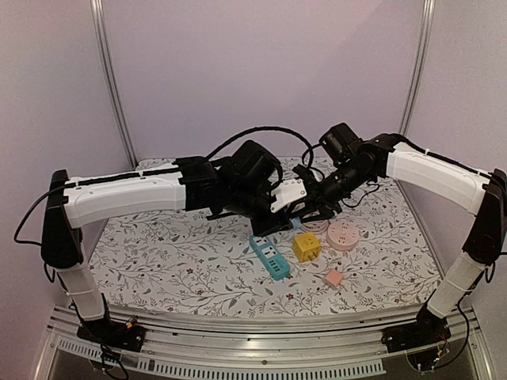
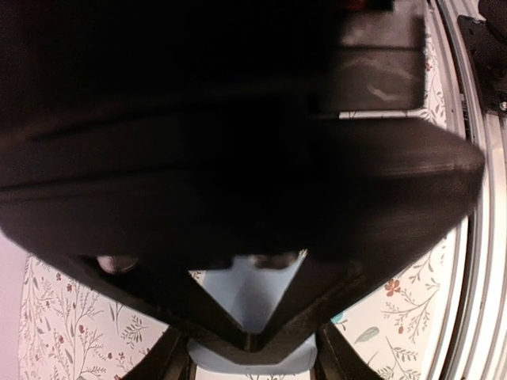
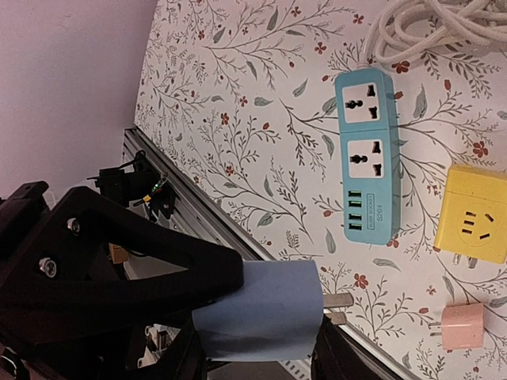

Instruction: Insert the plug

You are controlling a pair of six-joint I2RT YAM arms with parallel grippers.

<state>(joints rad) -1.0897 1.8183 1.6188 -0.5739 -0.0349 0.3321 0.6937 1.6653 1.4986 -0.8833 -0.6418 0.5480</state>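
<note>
Likely plug (image 2: 249, 299) mostly hidden, cable (image 3: 444, 36) cropped

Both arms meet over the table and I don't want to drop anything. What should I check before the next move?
1. Right hand gripping blue plug: ok.
2. Left hand closed on the plug: ok, blue fills the gap between its fingers.
3. Prongs exposed, neither hand covering them: ok.
4. Sockets on teal power strip free: ok, both empty.
5. Plug lined up over a socket: not ok, it is held in the air apart from the strip.
</note>
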